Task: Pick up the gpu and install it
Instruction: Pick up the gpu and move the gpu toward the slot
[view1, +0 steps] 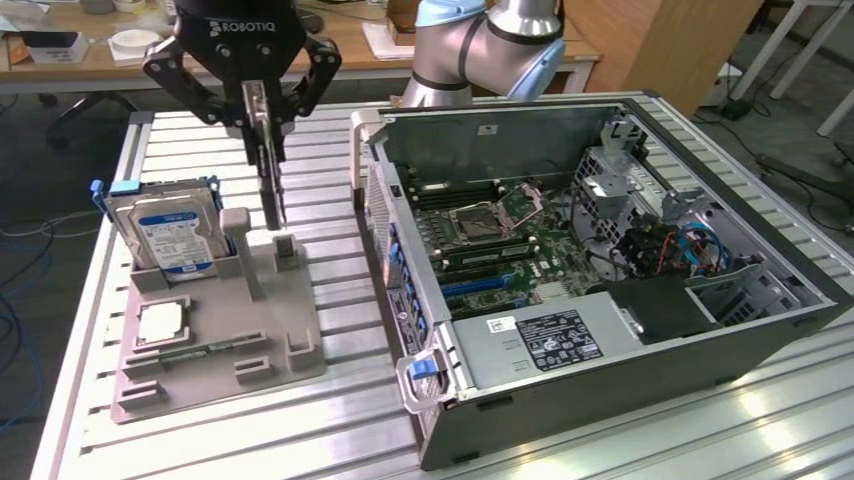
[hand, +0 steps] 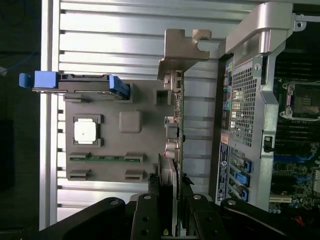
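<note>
The gpu (view1: 272, 175) hangs edge-on as a thin dark card, its lower end just over an upright slot of the grey holder tray (view1: 254, 335); I cannot tell whether it still touches the slot. My gripper (view1: 267, 130) is shut on the card's upper part. In the wrist view the gpu (hand: 176, 125) runs as a narrow strip from between my gripper (hand: 170, 186) to its silver bracket (hand: 182, 47) at the far end. The open computer case (view1: 747, 330) lies to the exterior view's right, with the motherboard (view1: 507, 240) exposed.
On the holder tray (hand: 145, 135) stand a hard drive (view1: 167, 235) (hand: 75, 82) in a blue caddy, a square CPU (view1: 160, 322) (hand: 85, 131) and a green memory stick (view1: 200, 352) (hand: 102, 157). The case's side wall (hand: 247, 100) is clear of the card. Everything rests on a slatted aluminium table (view1: 334, 430).
</note>
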